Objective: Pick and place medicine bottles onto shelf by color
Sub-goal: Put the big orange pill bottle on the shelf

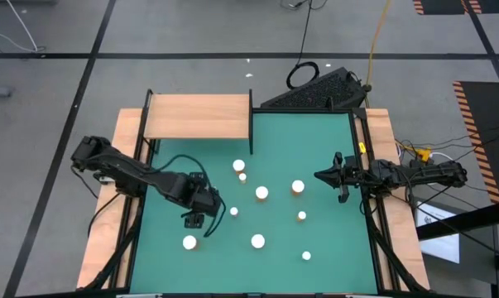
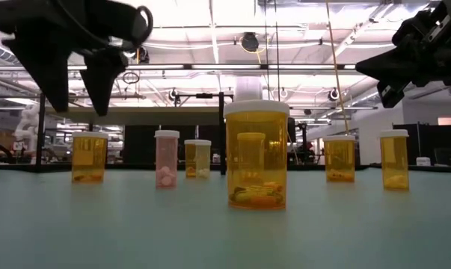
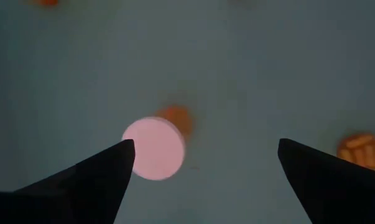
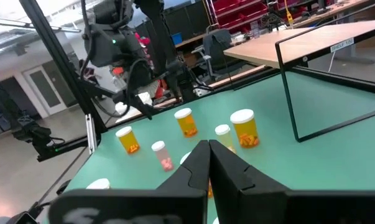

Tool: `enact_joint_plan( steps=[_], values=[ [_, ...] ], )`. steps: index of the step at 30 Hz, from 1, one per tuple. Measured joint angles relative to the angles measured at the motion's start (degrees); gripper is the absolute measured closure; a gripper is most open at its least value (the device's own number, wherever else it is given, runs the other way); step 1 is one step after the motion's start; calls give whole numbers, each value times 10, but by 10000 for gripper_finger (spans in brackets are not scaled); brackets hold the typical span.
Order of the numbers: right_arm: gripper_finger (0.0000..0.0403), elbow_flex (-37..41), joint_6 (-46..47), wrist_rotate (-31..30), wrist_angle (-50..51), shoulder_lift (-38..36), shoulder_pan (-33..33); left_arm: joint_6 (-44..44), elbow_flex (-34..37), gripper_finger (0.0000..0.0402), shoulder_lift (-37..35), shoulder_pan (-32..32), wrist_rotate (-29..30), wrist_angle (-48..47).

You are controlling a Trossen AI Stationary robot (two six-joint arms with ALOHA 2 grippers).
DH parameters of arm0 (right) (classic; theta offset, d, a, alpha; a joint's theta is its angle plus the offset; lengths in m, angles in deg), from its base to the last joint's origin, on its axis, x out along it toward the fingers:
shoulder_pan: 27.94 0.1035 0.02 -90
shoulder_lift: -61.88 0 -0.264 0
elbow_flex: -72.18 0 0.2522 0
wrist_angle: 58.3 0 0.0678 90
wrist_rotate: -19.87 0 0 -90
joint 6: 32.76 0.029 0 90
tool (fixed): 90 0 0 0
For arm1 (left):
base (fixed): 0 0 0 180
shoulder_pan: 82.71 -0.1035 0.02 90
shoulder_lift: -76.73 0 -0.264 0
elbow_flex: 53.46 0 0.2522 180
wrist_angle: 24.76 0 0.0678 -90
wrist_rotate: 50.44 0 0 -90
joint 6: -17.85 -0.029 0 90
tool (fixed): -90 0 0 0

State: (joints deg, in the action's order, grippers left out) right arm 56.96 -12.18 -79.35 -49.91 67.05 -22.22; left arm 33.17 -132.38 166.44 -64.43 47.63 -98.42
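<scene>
We see the left gripper (image 1: 194,221) with its 2 fingers (image 3: 81,186) spread wide and pointing straight down, holding nothing. It hangs above the green mat (image 1: 332,248), just over an orange bottle (image 1: 189,242) with a white cap near the middle of the mat's left side. The left arm runs back from it, bent, toward the table's left edge.

The right gripper (image 1: 342,175) has its fingers (image 4: 193,171) pressed together, empty, held level above the mat's right side and pointing toward the centre; its arm stretches out to the right edge.

We count 10 bottles standing upright and scattered on the mat. The wooden shelf (image 1: 198,116) sits at the far-left corner with no bottle on it.
</scene>
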Motion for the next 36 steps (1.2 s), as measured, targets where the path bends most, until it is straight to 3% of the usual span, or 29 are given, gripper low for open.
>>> enact_joint_plan(
  steps=[14, 31, 36],
  values=[
    [403, 0, -7, 1, -1, 0, 0, -22, 4, 2, 5, -43, 15, -2],
    [403, 0, -4, 2, 0, 0, 0, -51, 80, 3, 5, -93, -40, 51],
    [403, 0, -5, 2, 0, 0, 0, -49, 80, 30, 5, -93, -39, 60]
  ],
)
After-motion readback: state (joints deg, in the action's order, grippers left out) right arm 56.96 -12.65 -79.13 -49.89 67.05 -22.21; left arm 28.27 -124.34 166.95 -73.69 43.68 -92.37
